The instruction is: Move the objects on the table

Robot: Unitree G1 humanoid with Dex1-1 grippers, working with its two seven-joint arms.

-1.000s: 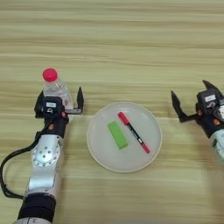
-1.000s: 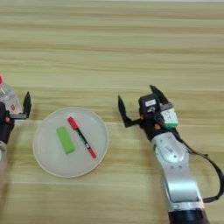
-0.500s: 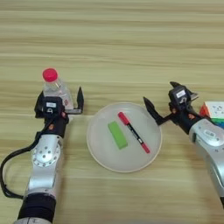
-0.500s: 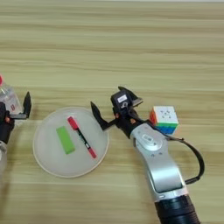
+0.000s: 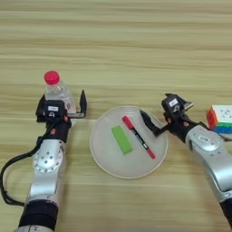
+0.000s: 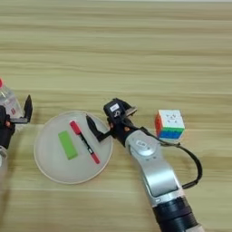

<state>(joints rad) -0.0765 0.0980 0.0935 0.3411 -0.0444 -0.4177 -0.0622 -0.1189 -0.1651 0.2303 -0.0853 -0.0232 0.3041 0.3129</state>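
Right gripper (image 5: pixel 156 120), fingers spread wide, sits over the right rim of the round beige plate (image 5: pixel 105 156); the thin red-and-black pen (image 5: pixel 137 136) lies just to its left, long axis running diagonally upper-left to lower-right, beside the small green rectangular block (image 5: pixel 122 139). Left gripper (image 5: pixel 61 108), open around the clear plastic bottle w/ red cap (image 5: pixel 55 89), is farther from the pen. The right eye view shows the whole multicoloured puzzle cube (image 6: pixel 170 125), cut off at the edge in the left eye view, which alone shows the full bottle.

Both head-mounted eyes looked steeply down on the table (image 5: pixel 136 36), close enough that wood filled each frame; they shared the plate (image 5: pixel 105 154) (centre in the left eye, lower left in the right); only the right eye showed bare wood beyond the cube (image 6: pixel 170 125).
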